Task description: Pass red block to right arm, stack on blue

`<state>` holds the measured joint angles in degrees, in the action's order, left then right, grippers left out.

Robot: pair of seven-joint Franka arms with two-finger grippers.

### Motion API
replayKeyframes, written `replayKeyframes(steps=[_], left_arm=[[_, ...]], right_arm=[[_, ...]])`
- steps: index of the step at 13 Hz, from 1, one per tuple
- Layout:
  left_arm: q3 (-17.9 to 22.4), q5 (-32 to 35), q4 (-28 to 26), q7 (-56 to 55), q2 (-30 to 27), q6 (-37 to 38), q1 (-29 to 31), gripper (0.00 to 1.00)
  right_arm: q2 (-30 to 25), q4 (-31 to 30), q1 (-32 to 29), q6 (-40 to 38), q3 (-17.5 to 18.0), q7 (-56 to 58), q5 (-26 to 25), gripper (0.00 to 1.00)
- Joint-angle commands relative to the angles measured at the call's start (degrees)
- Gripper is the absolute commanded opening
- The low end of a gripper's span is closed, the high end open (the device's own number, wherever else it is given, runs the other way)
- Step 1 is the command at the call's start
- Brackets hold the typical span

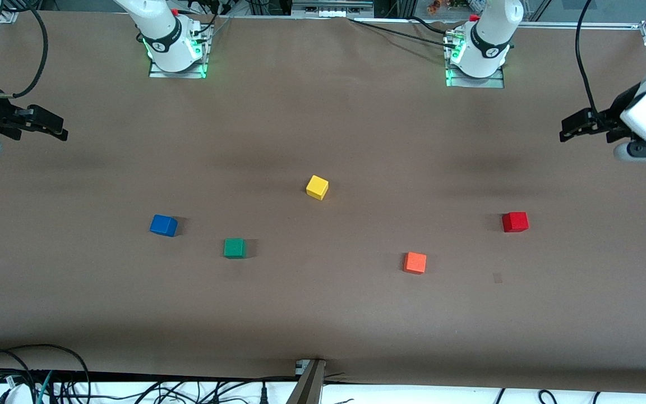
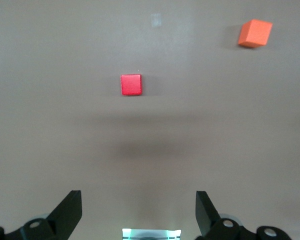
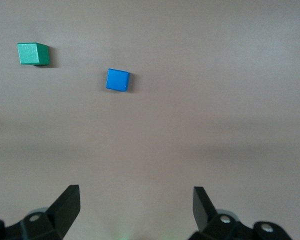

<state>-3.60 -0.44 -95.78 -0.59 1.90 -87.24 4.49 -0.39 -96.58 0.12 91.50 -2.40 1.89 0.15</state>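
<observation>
The yellow cube (image 1: 317,187) sat near the middle of the brown table (image 1: 323,314) and serves here as the landmark for everything else. The red block (image 1: 515,221) lay flat on the table, well apart from the yellow cube toward the left arm's end and a little nearer to the front camera than it; nothing touched it. The orange cube (image 1: 415,262) lay between those two along the table's length, nearer to the front camera than the yellow cube, and apart from the red block. The blue cube (image 1: 164,225) lay well apart from the yellow cube toward the right arm's end, also slightly nearer to the front camera, with the green cube (image 1: 234,248) just beside it and closer to the yellow cube's side. The left gripper (image 1: 572,128) hung in the air over the table top at the left arm's end, far from the yellow cube, its fingers spread wide and holding nothing; its wrist view showed the red block (image 2: 131,84) and the orange cube (image 2: 255,33) below. The right gripper (image 1: 54,124) hung over the right arm's end of the table, likewise spread and empty, its wrist view looking down on the blue cube (image 3: 117,80) and the green cube (image 3: 33,54).
</observation>
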Motion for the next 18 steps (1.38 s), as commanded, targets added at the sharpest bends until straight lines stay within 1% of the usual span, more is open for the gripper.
replayKeyframes(steps=[1, 3, 4, 7, 8, 10, 12, 18], left_arm=[[-0.4, 0.7, 1.5, -1.2, 6.2, 0.4, 2.3, 1.0], [-0.3, 0.8, 0.8, -2.1, 9.7, -3.2, 2.5, 1.0], [-0.3, 0.8, -0.6, -2.4, 11.2, -6.7, 3.0, 1.0], [-0.4, 0.9, -9.1, -3.7, 14.3, -21.5, 2.9, 1.0], [-0.4, 0.9, -10.3, -3.7, 16.5, -25.0, 2.9, 1.0], [-0.4, 1.4, -10.3, -2.8, 21.3, -30.1, 2.8, 1.0], [-0.4, 2.3, -10.2, -2.4, 24.3, -32.6, 2.3, 1.0], [-0.3, 3.3, -10.1, 0.1, 28.7, -38.3, 3.1, 1.0]], right_arm=[[0.0, 0.9, 0.0, -1.0, 0.2, -0.9, -0.3, 1.0], [0.0, 0.9, 0.0, -1.0, 0.1, -0.9, -0.2, 1.0], [0.0, 0.9, 0.0, -1.0, 0.1, -0.9, -0.3, 1.0], [0.0, 0.9, 0.0, -1.0, 0.2, -0.9, -0.3, 1.0], [0.0, 0.9, 0.0, -1.0, 0.2, -0.9, -0.3, 1.0], [0.0, 0.9, 0.0, -1.0, 0.2, -0.9, -0.3, 1.0], [0.0, 0.9, 0.0, -1.0, 0.2, -1.0, -0.2, 1.0], [0.0, 0.9, 0.0, -1.0, 0.2, -1.1, -0.2, 1.0]])
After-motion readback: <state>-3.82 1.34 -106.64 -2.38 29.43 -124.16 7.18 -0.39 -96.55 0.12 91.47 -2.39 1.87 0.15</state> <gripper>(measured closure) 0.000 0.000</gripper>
